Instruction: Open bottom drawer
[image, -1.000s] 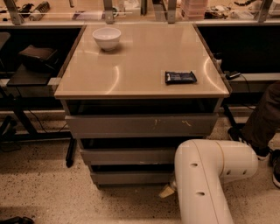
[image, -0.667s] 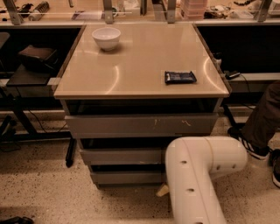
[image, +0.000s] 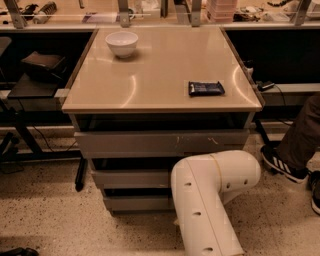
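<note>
Now | bottom drawer (image: 137, 202) faces camera, long axis left-right | gripper mostly hidden behind arm (image: 210, 200), grip state untellable

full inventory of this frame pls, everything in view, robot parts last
beige-topped cabinet: 1, beige top, centre.
round white bowl: 1, white, back left of the cabinet top.
flat dark blue packet: 1, dark blue, right side of the top.
top grey drawer front: 1, grey with pale scratches, just under the top.
middle grey drawer front: 1, grey, partly behind the arm.
bottom grey drawer front: 1, grey, lowest, near the floor.
person's dark-trousered leg: 1, dark, right edge.
white jointed robot arm: 1, white, in front of the lower drawers.
end effector: mostly hidden behind the arm.
</note>
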